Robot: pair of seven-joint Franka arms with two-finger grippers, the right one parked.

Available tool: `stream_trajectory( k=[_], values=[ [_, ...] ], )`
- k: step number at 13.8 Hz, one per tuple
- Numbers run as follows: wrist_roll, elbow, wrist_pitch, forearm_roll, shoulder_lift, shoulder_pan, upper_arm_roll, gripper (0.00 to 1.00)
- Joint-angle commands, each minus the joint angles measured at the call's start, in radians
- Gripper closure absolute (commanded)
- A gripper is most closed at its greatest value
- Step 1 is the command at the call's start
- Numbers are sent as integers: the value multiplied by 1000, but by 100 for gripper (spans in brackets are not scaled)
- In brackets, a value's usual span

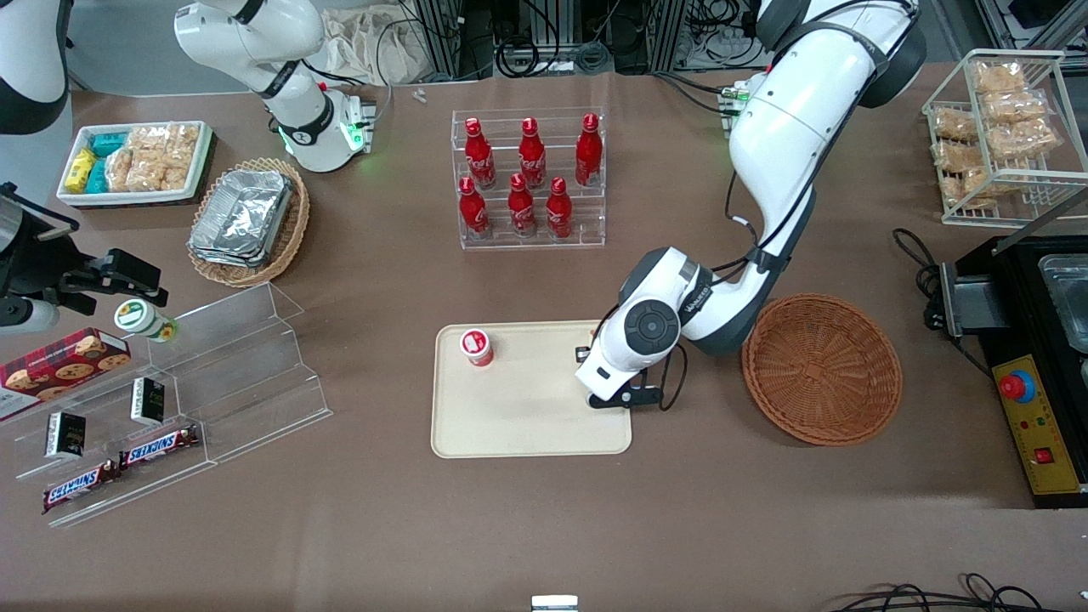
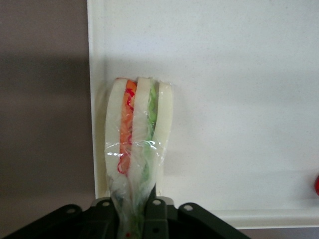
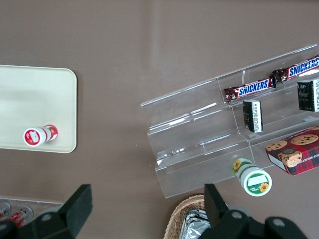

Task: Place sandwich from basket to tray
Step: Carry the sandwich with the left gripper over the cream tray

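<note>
A: Sandwich (image 2: 137, 134) sighted yet?

B: Yep, clear-wrapped wedge, pale bread with orange and green layers. Pinched at its narrow wrapped end between the fingers (image 2: 102, 219) of the gripper (image 2: 130, 215), closed tight on the wrap. Hanging over the cream-beige tray (image 1: 527, 425), right along its rim at the working arm's end. Touching the tray floor or just above it? Can't tell from the wrist view.

A: And from the front?

B: Sandwich hidden under the wrist there. Gripper (image 1: 614, 393) low over that tray edge, beside the reddish-brown wicker basket (image 1: 822, 367). Basket sitting on the brown counter (image 1: 544, 527) just beside the tray, toward the working arm's end, nothing showing inside but weave.

A: Anything else on the tray?

B: One small red bottle with a white cap (image 1: 477, 347), upright near the corner farther from the front camera, toward the parked arm's end. Well apart from the gripper. Rack of red cola bottles (image 1: 529, 177) farther back on the counter.
</note>
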Motion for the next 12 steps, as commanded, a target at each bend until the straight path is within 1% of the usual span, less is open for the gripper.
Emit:
stream_trajectory(
  k=[1,9,12],
  values=[
    [-6,30,-5,17,25,-8,1,1],
    [-23,34,-19,17,-3,-5,-1,0],
    [-24,39,-40,8,-35,0,1,0]
  ],
)
